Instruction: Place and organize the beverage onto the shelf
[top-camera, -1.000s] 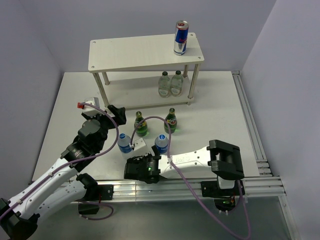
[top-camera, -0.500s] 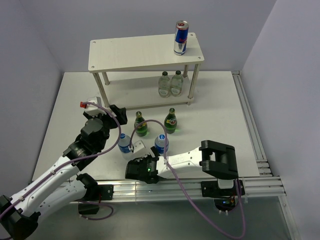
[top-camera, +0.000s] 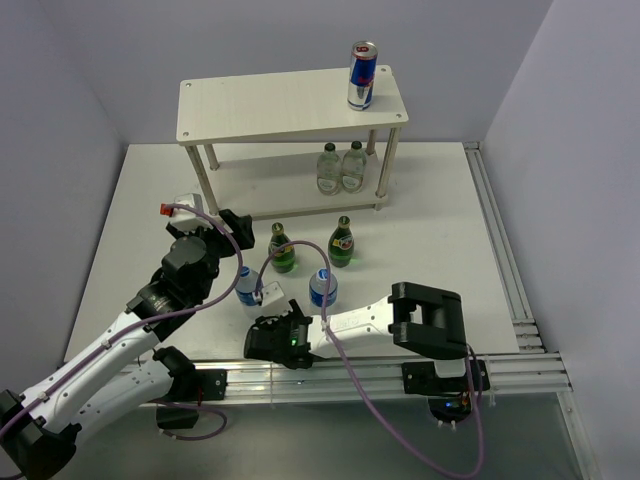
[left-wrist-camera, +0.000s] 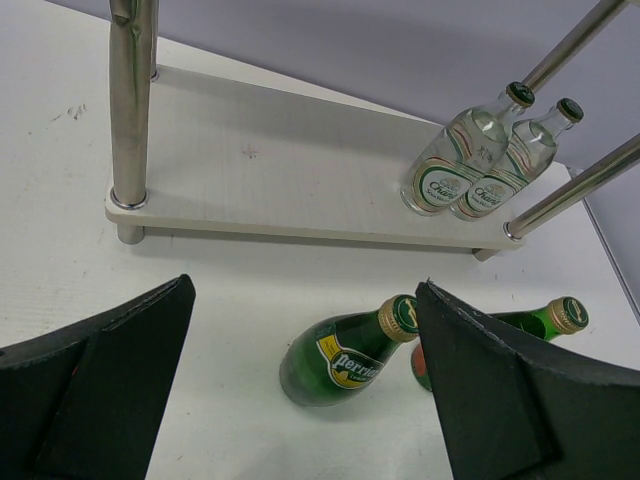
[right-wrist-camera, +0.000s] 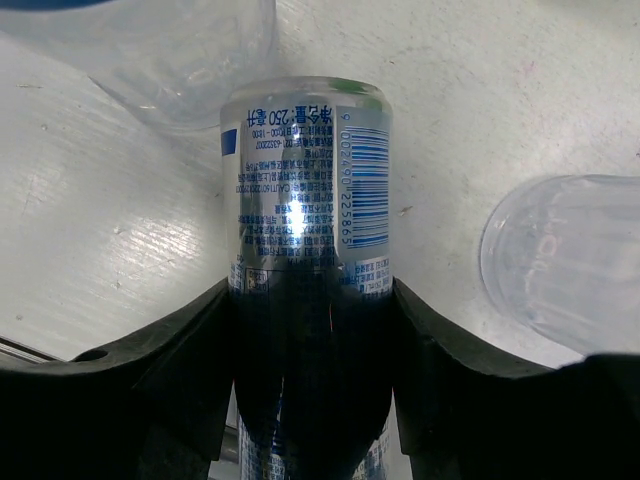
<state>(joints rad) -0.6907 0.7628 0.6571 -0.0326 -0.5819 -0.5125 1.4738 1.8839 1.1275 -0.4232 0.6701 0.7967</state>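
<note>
We see the shelf (top-camera: 290, 105), pale wood on thin metal legs, at the table's (top-camera: 440, 220) far side. A blue can (top-camera: 362, 75) stands upright at the right end of its top board; two clear glass bottles (top-camera: 328, 170) stand touching on the lower tier. On the table two green bottles (top-camera: 282, 250) stand upright, apart; nearer us, two blue-capped plastic bottles (top-camera: 248, 288) flank a silver can (right-wrist-camera: 305, 190) lying on its side.

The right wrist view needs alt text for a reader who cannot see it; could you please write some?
The right gripper is shut on a silver can with a barcode, lying on the white table. Two clear bottles stand close by, one at upper left and one at right.
</note>
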